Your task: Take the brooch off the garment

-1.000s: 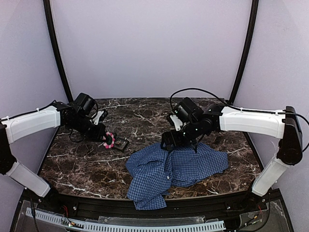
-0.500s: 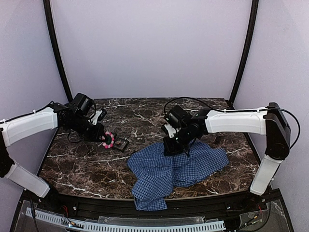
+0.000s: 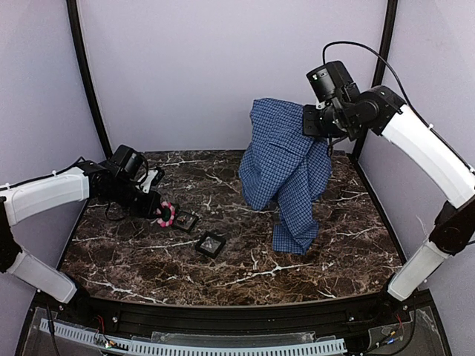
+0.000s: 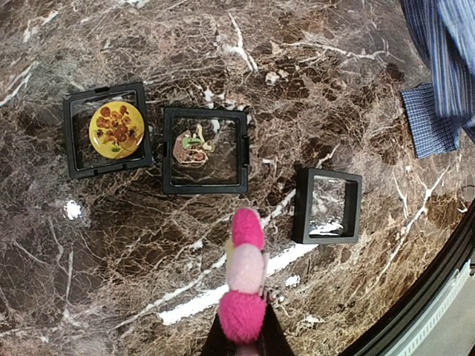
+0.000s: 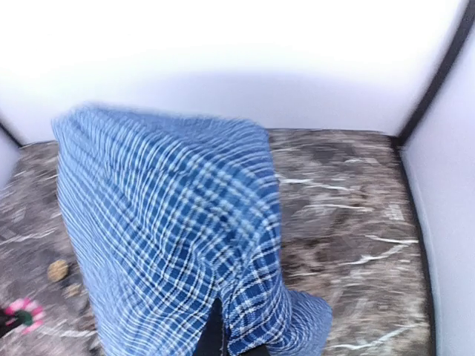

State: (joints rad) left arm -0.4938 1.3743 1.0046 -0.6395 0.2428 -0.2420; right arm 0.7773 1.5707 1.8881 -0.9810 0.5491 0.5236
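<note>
The garment [image 3: 286, 163], a blue checked shirt, hangs in the air at the back right, its lowest corner near the table. My right gripper [image 3: 310, 122] is shut on its top edge, and in the right wrist view the cloth [image 5: 171, 230] drapes over the dark fingers [image 5: 217, 341]. The brooch [image 4: 246, 273], a ring of pink and pale pompoms, is clear of the shirt. My left gripper [image 4: 242, 340] is shut on it, low over the table at the left [image 3: 165, 215].
Three black square frames lie on the marble table [image 3: 297, 274]. One holds a yellow flower badge [image 4: 116, 130], the middle one [image 4: 204, 150] a small brown badge, and the third frame [image 4: 329, 205] [image 3: 211, 243] has nothing in it. The black front rail [image 4: 438, 297] is near.
My right gripper closed on the shirt and raised it from the table, up toward the back right. That uncovered a black frame. The left arm with the brooch barely moved.
</note>
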